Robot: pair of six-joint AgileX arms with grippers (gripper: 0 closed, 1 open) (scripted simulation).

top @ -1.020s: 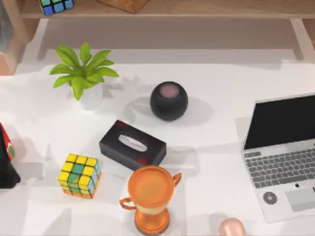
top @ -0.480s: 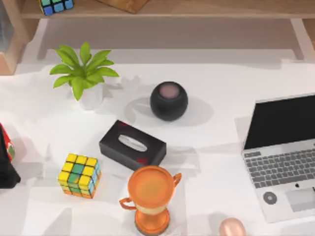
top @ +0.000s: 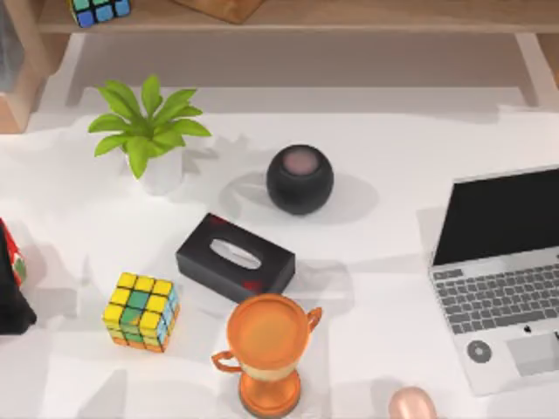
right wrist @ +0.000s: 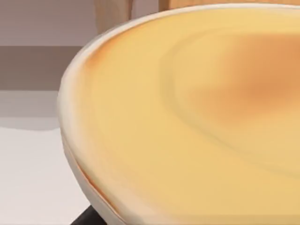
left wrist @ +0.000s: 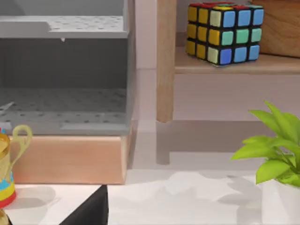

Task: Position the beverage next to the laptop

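1. Over on the right of the white worktop (top: 384,288) sits the silver-grey laptop (top: 502,279). It is open, with its black screen upright on the far side and its grey keyboard, pale trackpad and small round dark mark towards the near side.
2. At the near edge, just left of the laptop's near corner, a rounded pink-copper object (top: 410,405) pokes into the top view. I cannot tell whether it is the beverage.
3. In the centre is a black round speaker with a dull pink top (top: 300,179), well apart from the laptop.
4. Nearer and to the left, a black tissue box (top: 234,257) lies at an angle, and an orange two-handled trophy cup (top: 266,349) stands just on its near side.
5. Left of those sits a multicoloured puzzle cube (top: 141,311), and far left is a green leafy plant in a white pot (top: 148,127).
6. A black and red shape (top: 9,292) is cut off by the left edge.
7. Along the far side, a wooden shelf (top: 349,16) carries a second colour cube (top: 98,9).
8. The left wrist view looks at that shelf cube (left wrist: 224,32), with the plant's leaves (left wrist: 274,150) close by.
9. The right wrist view is close on a broad yellow-orange rounded surface with a pale rim (right wrist: 187,117).
10. I cannot tell whether the left gripper or the right gripper is apart or together.
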